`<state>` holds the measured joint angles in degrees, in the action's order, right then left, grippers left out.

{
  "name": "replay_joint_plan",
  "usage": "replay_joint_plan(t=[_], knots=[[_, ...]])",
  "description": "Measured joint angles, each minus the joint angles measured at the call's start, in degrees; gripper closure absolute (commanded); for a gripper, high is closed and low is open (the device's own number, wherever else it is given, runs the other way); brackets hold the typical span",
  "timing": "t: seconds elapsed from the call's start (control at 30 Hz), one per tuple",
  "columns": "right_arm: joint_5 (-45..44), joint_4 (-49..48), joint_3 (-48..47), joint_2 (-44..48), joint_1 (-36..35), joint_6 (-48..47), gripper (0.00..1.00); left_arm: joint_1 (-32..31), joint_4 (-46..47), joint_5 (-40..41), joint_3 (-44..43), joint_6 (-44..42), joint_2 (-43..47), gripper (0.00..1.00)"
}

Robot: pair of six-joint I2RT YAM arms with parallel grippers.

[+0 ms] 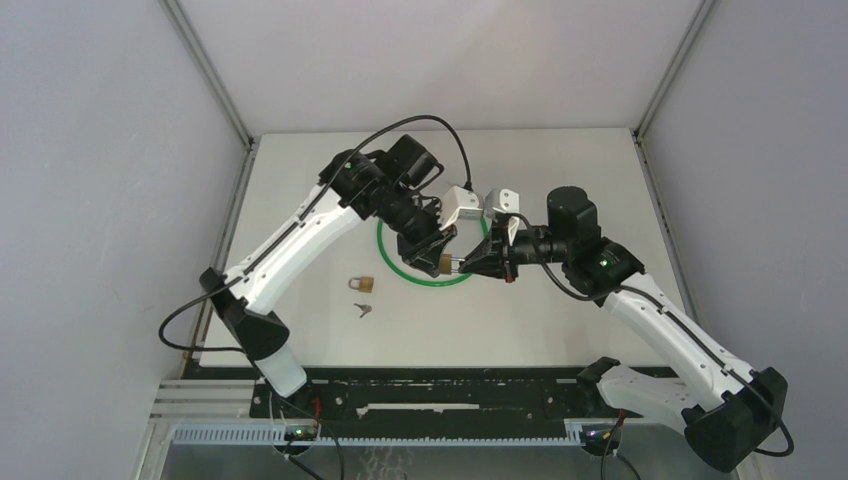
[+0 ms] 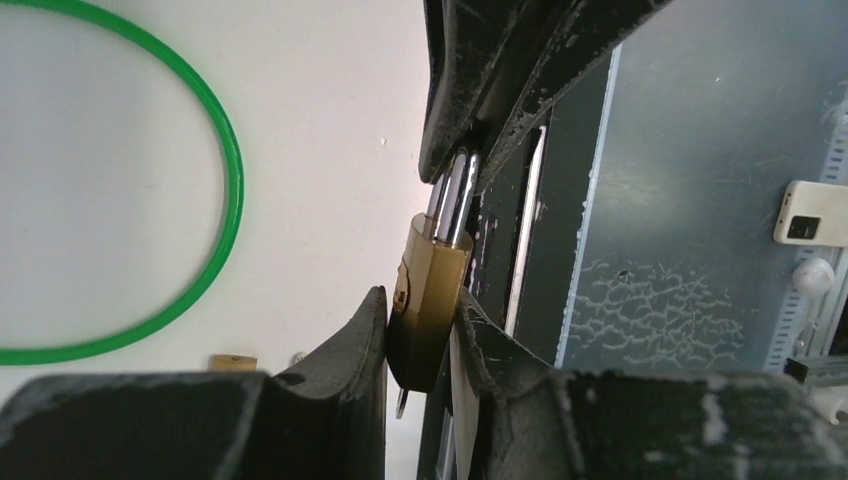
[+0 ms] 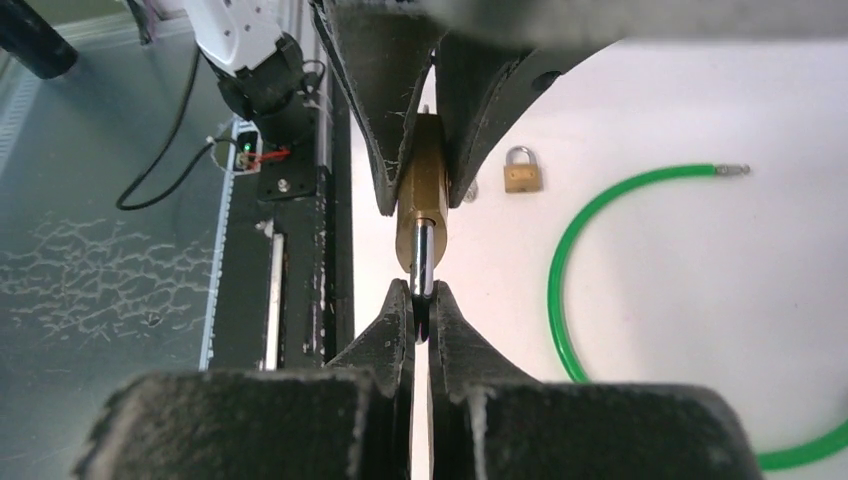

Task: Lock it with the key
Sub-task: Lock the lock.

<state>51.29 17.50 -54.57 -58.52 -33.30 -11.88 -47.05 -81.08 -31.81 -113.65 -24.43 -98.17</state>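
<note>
A brass padlock [image 1: 443, 264] hangs in the air between both grippers, above the green ring. My left gripper [image 2: 420, 305] is shut on its brass body [image 2: 428, 300]. My right gripper [image 3: 422, 295] is shut on its steel shackle [image 3: 424, 255], which points toward the right arm. In the top view the left gripper [image 1: 433, 252] and right gripper [image 1: 468, 264] meet tip to tip. A small key [image 1: 362, 309] lies on the table to the left, apart from both grippers. Whether the shackle is pushed home in the body is hard to tell by eye.
A second small brass padlock [image 1: 362, 284] lies on the table just beyond the key, also seen in the right wrist view [image 3: 522, 170]. A green ring [image 1: 425, 284] lies under the grippers. Side walls enclose the table; a black rail [image 1: 440, 385] runs along the near edge.
</note>
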Motion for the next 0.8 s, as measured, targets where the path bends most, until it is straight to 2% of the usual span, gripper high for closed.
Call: replay_joint_plan(t=[0.27,0.8], knots=[[4.9,-4.09,-0.63,-0.24,0.26,2.05,1.0,1.75,6.01,-4.04,5.7,-0.07,6.75,1.0],[15.45,-12.92,1.95,-0.17,2.86,9.07,1.0,2.32,11.21,-12.09,10.82,-6.64,11.91,1.0]])
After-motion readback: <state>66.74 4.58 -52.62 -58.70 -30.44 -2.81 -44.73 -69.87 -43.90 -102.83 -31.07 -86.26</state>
